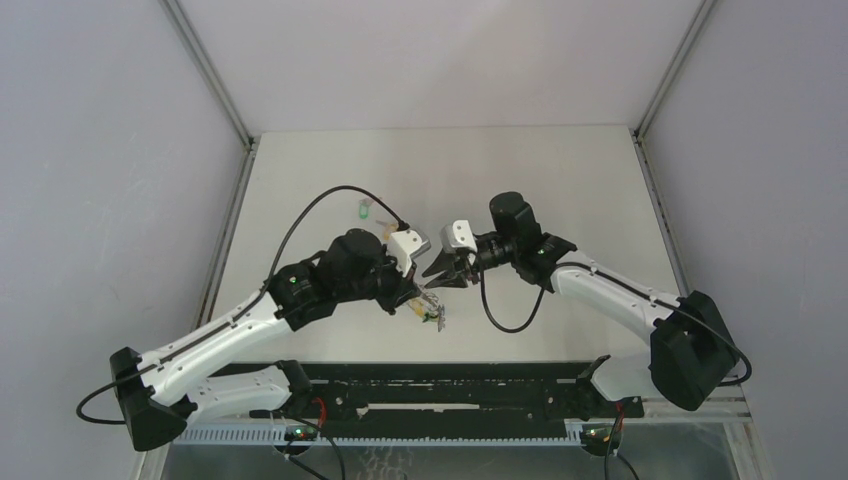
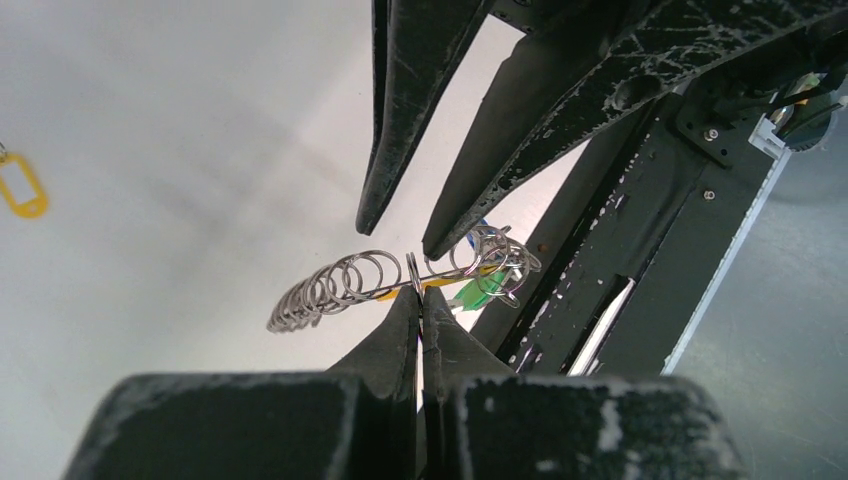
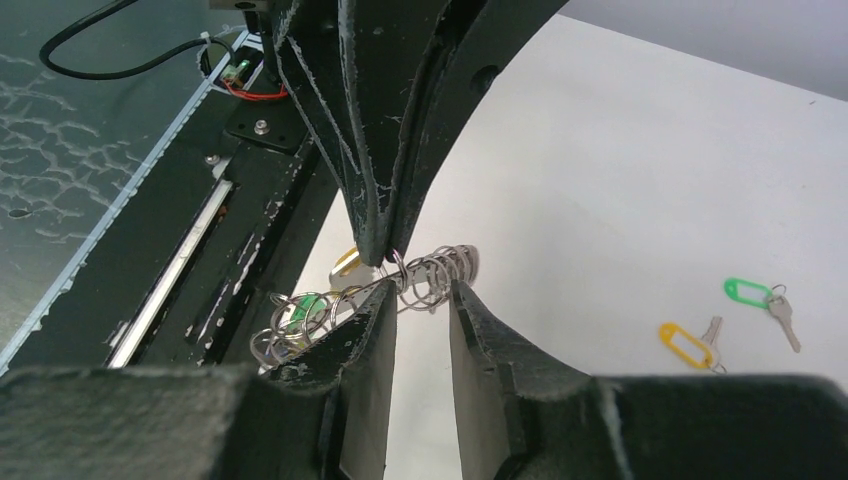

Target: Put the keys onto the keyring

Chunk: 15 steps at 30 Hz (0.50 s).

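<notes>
The left gripper [image 2: 420,296], jaws pressed together, pinches the keyring [image 2: 340,285] above the table. The right gripper [image 3: 420,300] straddles it, jaws spread. An off-centre squeeze could tug it free. The keys [image 3: 750,292] lie mid-table.

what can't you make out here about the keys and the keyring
- Top external: the keyring is too small, and the left gripper and right gripper cover part of it.
- Left wrist: the yellow tag shows, but its key is out of view past the left edge.
- Right wrist: the keyring's tagged end sits half behind the right gripper's own finger.
</notes>
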{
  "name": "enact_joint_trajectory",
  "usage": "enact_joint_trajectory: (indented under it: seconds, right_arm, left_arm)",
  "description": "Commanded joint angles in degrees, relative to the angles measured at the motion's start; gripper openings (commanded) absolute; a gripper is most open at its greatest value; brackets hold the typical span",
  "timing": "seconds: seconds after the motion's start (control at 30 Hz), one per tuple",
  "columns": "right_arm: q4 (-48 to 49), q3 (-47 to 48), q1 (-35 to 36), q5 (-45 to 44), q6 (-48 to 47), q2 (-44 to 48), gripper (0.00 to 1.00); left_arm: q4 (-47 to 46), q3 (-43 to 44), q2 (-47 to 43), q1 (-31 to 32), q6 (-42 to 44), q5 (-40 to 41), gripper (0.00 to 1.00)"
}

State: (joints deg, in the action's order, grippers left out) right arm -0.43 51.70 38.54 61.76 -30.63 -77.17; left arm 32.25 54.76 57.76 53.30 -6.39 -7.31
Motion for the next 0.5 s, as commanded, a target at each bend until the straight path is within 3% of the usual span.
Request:
enact_joint_trajectory:
  seconds: [0.0,0.47]
  right_arm:
    - [2.3,2.2,0.6,1.3,0.5,-0.4,0.26]
    - [1.2,2.2,2.4,-0.7,-1.0,-0.2,0.20]
  left_arm:
    - [-3.1,5.1,-0.3,0.4,1.2,-1.3,0.00]
    - [-2.9,6.2,0.8,0.6,0.5,-0.9,0.00]
